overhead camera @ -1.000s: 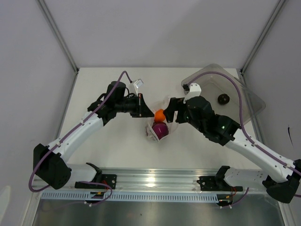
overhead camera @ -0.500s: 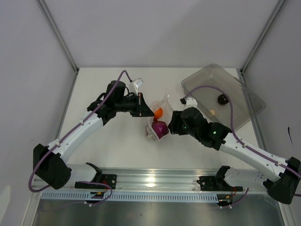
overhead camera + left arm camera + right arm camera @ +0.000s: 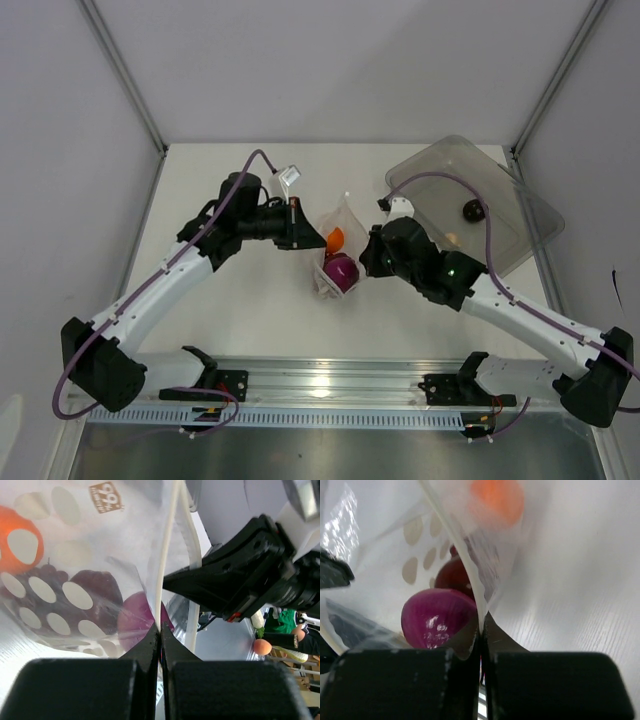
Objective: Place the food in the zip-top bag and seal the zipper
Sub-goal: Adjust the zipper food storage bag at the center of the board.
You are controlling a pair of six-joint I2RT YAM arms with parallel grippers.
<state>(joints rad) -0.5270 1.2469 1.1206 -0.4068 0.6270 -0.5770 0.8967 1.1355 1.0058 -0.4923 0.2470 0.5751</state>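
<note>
The zip-top bag (image 3: 336, 222) hangs between my two grippers at the table's middle. Inside it are an orange ball (image 3: 336, 238), a purple-red onion-like ball (image 3: 341, 271) and dark red grapes (image 3: 50, 575). My left gripper (image 3: 321, 242) is shut on the bag's left mouth edge, pinching the zipper (image 3: 167, 555) strip between its fingertips (image 3: 152, 637). My right gripper (image 3: 363, 260) is shut on the opposite edge of the zipper (image 3: 452, 535), with the onion-like ball (image 3: 437, 617) just left of its jaws. A dark plum-like ball (image 3: 474, 210) lies in the bin.
A rigid clear plastic bin (image 3: 520, 235) stands tilted at the back right, close behind my right arm. A small white camera mount sticks up beside my left wrist. The metal rail (image 3: 330, 385) with both arm bases runs along the near edge.
My right gripper, open by the orange ball a second ago, has dropped to the bag's right edge and shut on it. The left arm has shifted slightly, still gripping the bag.
</note>
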